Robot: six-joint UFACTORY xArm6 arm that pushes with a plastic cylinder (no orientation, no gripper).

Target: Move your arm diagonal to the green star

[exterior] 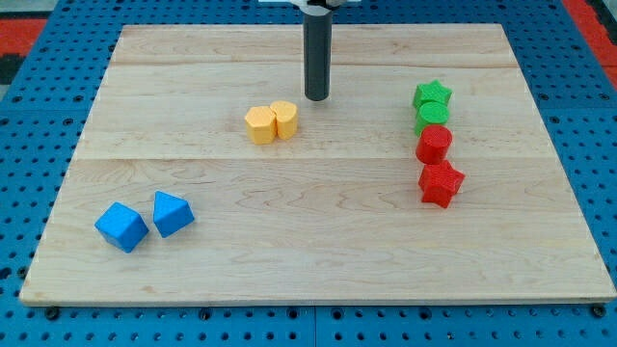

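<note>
The green star (433, 94) lies at the view's right on the wooden board (308, 251), at the top of a column of blocks. Just below it, touching, is a green round block (433, 117), then a red round block (434, 145) and a red star (441, 183). My tip (317, 98) is at the view's top centre, well to the left of the green star at about the same height. It stands just right of and above two yellow blocks (271, 122), apart from them.
Two blue blocks (121, 226) (173, 213) lie at the view's bottom left. The board rests on a blue pegboard surface (39, 116) that surrounds it.
</note>
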